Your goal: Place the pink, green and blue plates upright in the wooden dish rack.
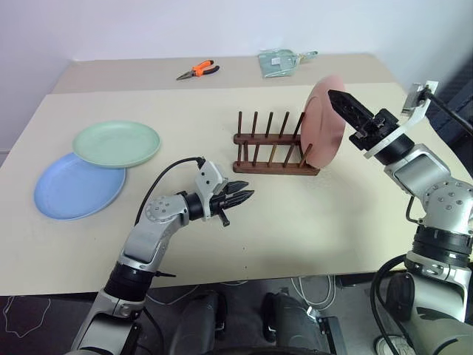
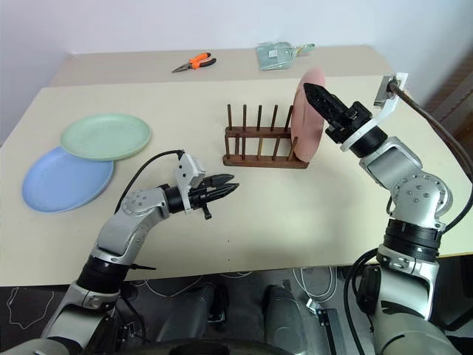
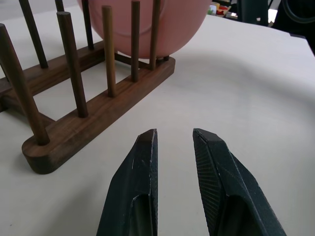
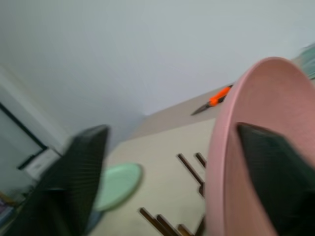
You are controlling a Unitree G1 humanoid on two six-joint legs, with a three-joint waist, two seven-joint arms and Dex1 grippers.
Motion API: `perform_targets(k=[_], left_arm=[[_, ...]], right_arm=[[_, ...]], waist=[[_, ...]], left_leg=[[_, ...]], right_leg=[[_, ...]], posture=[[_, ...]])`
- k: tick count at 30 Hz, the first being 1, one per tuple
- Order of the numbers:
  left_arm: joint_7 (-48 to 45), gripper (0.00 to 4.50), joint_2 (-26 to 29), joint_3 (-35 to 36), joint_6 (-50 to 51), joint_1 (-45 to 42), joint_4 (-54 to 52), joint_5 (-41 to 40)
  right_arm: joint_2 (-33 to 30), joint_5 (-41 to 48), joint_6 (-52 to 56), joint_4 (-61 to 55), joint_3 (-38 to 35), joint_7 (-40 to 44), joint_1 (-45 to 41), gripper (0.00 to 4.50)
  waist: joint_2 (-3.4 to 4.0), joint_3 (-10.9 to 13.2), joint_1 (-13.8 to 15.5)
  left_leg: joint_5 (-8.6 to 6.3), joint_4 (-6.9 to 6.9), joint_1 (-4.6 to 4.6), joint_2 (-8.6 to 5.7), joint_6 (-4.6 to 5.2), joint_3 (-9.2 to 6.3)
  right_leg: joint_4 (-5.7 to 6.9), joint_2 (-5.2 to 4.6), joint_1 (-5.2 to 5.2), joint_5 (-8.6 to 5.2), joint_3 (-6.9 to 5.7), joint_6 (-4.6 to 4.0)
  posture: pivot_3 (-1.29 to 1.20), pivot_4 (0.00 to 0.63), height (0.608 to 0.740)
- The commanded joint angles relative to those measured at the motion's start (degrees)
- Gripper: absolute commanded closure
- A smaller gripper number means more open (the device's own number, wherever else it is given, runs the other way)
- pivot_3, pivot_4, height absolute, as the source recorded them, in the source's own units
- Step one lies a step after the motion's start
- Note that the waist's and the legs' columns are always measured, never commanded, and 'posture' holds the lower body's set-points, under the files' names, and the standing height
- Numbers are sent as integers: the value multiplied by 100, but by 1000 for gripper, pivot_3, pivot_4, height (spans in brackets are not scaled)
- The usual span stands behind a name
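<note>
- Two arms reach over the table; nearest, the left gripper points level toward the rack, its fingers slightly parted and holding nothing.
- The right gripper is raised at the pink plate, fingers spread wide either side of its rim.
- The wooden dish rack holds that plate upright at its right end.
- Further left, the green plate overlaps the blue plate, both lying flat.
</note>
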Motion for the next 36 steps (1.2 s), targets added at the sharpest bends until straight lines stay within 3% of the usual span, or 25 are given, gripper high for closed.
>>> perform_targets(k=[1, 6, 12, 14, 16, 21, 32, 36], left_arm=[[85, 2545, 18, 211, 164, -20, -255, -213], [795, 42, -33, 892, 236, -239, -150, -246], [3268, 42, -18, 2368, 449, -799, 36, 395], [4585, 42, -143, 3187, 784, -1030, -69, 593], [5240, 42, -281, 3690, 920, -1136, -278, 545], [6026, 42, -531, 4308, 1641, -1222, -624, 292], [6650, 42, -1084, 5662, 2894, -1642, -341, -1257], [6707, 1819, -1035, 5868, 2776, -1846, 97, -1617]], right_arm=[[-558, -1130, -909, -221, 209, 336, -79, 0], [-1162, -2217, -1798, -315, 469, 729, -87, 0], [-1780, -3482, -2511, -1432, 1549, 1333, -229, 0], [-1668, -3689, -2535, -2003, 2270, 1660, -275, 0], [-1508, -3943, -2577, -2291, 2833, 1852, -301, 0], [-1023, -4757, -3043, -2340, 3828, 1997, -65, 0], [-343, -5035, -3145, -2194, 4001, 2087, 325, 0], [-307, -5170, -3131, -2237, 3936, 2014, 458, 0]], waist=[[1, 0, 19], [0, 1, 25], [3, 11, 6], [1, 12, -28], [-10, 10, -38], [-45, 20, 90], [-74, 16, 167], [-75, 16, 155]], left_leg=[[0, 3, -3, 0, 0, 0], [0, 9, -5, 0, 3, 1], [2, 13, -6, 3, 3, 2], [3, 12, -4, 8, 1, 2], [4, 12, -3, 12, -1, 1], [25, 27, -6, 3, -37, -5], [24, 34, -6, -4, -42, -11], [27, 32, -3, -4, -46, -11]], right_leg=[[0, 1, -2, 0, -1, 0], [-2, 4, -1, 0, -2, 0], [3, 12, -1, 8, -4, 16], [5, 19, -2, 11, -4, 22], [7, 24, -1, 12, -5, 25], [2, 13, 15, 17, -30, 37], [-3, 13, 22, 23, -38, 46], [0, 28, 22, 23, -39, 46]], posture=[[0, 150, 740], [0, 150, 740], [0, 150, 740], [0, 150, 740], [0, 150, 740], [0, 150, 740], [0, 150, 740], [0, 150, 740]])
